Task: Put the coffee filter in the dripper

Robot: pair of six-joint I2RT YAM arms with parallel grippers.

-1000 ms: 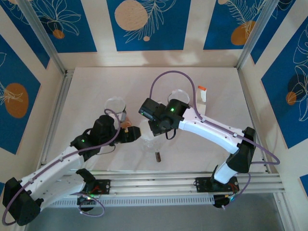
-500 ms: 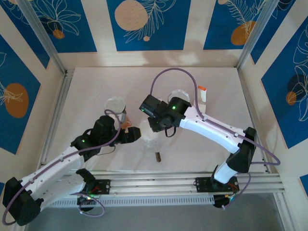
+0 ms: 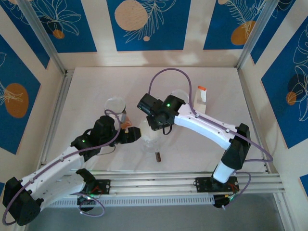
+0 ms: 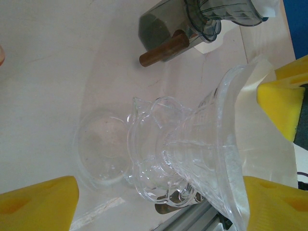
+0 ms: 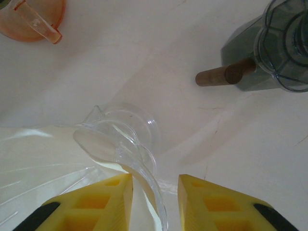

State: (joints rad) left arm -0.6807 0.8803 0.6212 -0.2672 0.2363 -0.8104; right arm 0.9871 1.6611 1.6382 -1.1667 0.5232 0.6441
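Right tool (image 5: 155,183): jaws narrowly parted, the gap wider than paper; nothing seen clamped. Directly below it, running through the gap, are the rim of the dripper (image 5: 126,140) and the white edge of the filter (image 5: 48,156). The filter spreads away to one side inside the clear cone.

Left tool (image 4: 159,192): jaws wide, set about the dripper, one jaw close by the rim, the other standing apart from the base. No grip made out.

Beyond both tools, well apart on the desk (image 5: 144,57), are a smoky-grey coffee jug and an orange cup (image 5: 29,14).

Judgement: the filter is in the dripper and placement is near complete. Outstanding: right tool to lift clear. Seating of the filter against the cone is not confirmed.
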